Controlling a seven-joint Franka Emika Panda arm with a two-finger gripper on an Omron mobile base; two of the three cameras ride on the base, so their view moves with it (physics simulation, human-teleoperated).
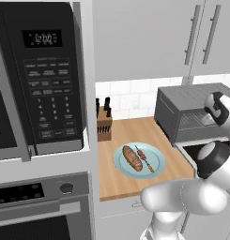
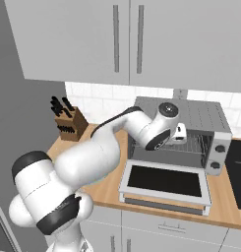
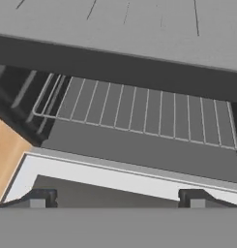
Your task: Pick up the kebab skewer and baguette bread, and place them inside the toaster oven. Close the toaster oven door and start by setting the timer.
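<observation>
The toaster oven (image 2: 181, 135) stands on the surface (image 1: 135, 180) with its toaster oven door (image 2: 166, 183) swung down flat in front of it; the wire rack (image 3: 139, 114) inside is bare, so the opening looks done and nothing is loaded yet; the tool (image 3: 117, 201) hangs just above the lowered door, facing the cavity, its fingers spread wide apart and holding nothing; the kebab skewer (image 1: 145, 159) and the baguette bread (image 1: 132, 158) lie side by side on a pale blue plate (image 1: 120, 168), left of the toaster oven and in front of the knife block (image 1: 104, 123); both pick-ups, both placements, closing the door and setting the timer remain to be done, as I judge it.
</observation>
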